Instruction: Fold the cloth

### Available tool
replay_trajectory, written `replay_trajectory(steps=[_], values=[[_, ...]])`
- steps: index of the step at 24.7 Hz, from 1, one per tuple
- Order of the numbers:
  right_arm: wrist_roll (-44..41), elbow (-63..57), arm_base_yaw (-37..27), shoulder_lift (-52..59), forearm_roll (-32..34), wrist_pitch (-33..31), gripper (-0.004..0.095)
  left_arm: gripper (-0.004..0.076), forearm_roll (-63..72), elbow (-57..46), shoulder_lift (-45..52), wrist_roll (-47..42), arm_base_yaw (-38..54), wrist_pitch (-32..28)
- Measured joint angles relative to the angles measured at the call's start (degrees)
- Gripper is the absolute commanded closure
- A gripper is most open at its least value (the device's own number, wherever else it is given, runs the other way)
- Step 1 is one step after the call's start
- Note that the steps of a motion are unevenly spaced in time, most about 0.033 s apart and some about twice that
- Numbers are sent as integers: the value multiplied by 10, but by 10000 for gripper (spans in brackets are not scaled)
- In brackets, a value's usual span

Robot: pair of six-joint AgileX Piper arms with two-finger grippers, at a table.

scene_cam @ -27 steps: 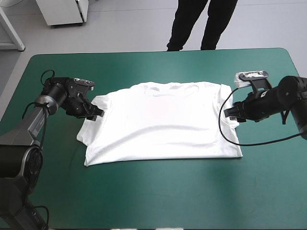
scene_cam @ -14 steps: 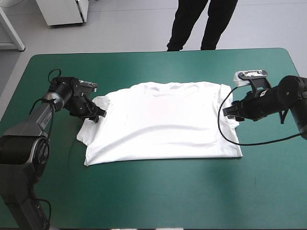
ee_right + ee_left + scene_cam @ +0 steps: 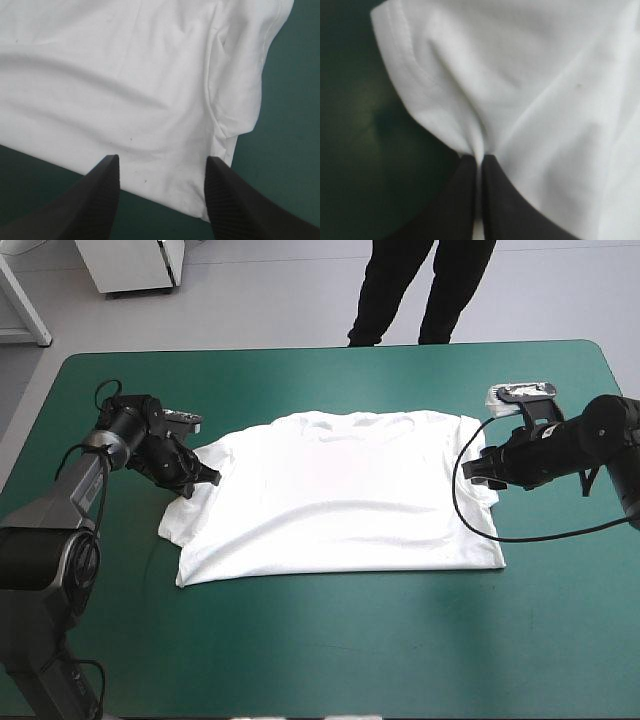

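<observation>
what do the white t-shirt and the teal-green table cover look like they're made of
The white short-sleeved T-shirt looks like soft matte knit fabric, probably cotton: stitched sleeve hem, limp folds where the left tool pinches it. The teal-green table cover looks smooth and matte, perhaps felt or vinyl.

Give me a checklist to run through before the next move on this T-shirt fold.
1. Left gripper has a hold on the T-shirt: ok. It is shut on a pinch of cloth at the sleeve.
2. Right gripper has a hold: not ok. It is open at the T-shirt's opposite side edge, with nothing pinched.
3. T-shirt is spread flat: ok. The collar is toward the far edge, and there are long wrinkles across the body and small ones near the sleeves.
4. T-shirt lies wholly on the table: ok. The teal-green cover shows on every side.
5. Left pinch holds both layers: cannot tell.
</observation>
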State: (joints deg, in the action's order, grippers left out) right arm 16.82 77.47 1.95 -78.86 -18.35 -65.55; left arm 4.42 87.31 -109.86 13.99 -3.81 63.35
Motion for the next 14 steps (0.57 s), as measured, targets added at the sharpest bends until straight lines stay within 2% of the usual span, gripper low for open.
replay_trajectory(steps=[6, 14], values=[[0, 15, 0, 0, -5, -12, 422, 746, 54, 64, 80, 0, -24, 54], [0, 15, 0, 0, -9, -21, 422, 746, 73, 68, 61, 0, -99, 59]])
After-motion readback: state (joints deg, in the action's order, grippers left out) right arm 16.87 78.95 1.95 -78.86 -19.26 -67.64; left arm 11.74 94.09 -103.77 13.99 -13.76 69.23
